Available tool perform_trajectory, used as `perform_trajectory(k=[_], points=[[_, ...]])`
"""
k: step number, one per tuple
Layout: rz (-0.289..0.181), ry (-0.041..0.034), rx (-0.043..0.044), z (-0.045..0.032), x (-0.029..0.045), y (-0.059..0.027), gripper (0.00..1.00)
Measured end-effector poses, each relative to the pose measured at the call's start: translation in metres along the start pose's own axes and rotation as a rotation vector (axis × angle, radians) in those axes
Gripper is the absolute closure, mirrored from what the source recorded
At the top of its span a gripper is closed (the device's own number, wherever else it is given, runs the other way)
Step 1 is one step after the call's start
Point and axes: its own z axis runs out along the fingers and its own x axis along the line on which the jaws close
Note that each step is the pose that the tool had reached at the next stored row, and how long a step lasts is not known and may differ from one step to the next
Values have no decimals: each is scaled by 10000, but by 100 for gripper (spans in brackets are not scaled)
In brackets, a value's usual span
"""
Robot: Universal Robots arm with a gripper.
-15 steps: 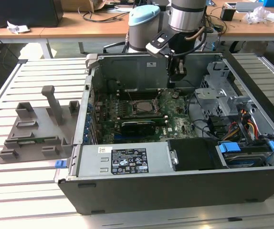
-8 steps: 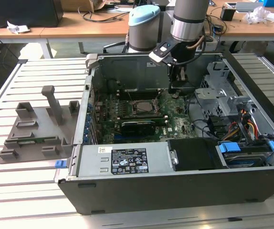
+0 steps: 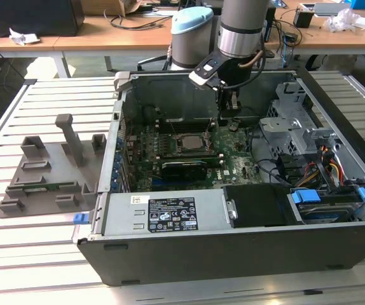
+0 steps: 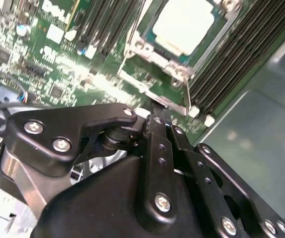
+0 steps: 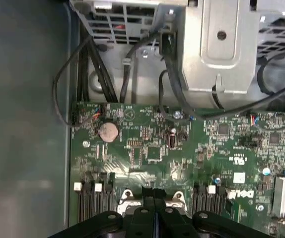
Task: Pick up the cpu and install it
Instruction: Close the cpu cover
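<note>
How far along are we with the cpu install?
Done: the cpu already sits in the socket on the board. In hand: nothing; the gripper is shut and empty beside the socket. Left: I cannot tell whether the socket is latched shut.

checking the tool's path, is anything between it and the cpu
Nothing visible blocks it. In the second wrist view the cpu lies inside the socket frame, and the tool hangs just off that frame's edge, beside a thin metal lever.

pale cpu (image 4: 184,25) in its metal-framed socket (image 4: 152,53) on the green motherboard (image 4: 58,64), beyond the closed black gripper (image 4: 157,119)
</note>
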Motion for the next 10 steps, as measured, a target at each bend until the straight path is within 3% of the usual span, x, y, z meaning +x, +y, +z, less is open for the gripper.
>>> perform_trajectory(k=[1, 4, 10], points=[[-1, 0, -3, 4, 3, -71, 89], [0, 1, -4, 11, 5, -158, 89], [0, 1, -5, 71, 12, -270, 89]])
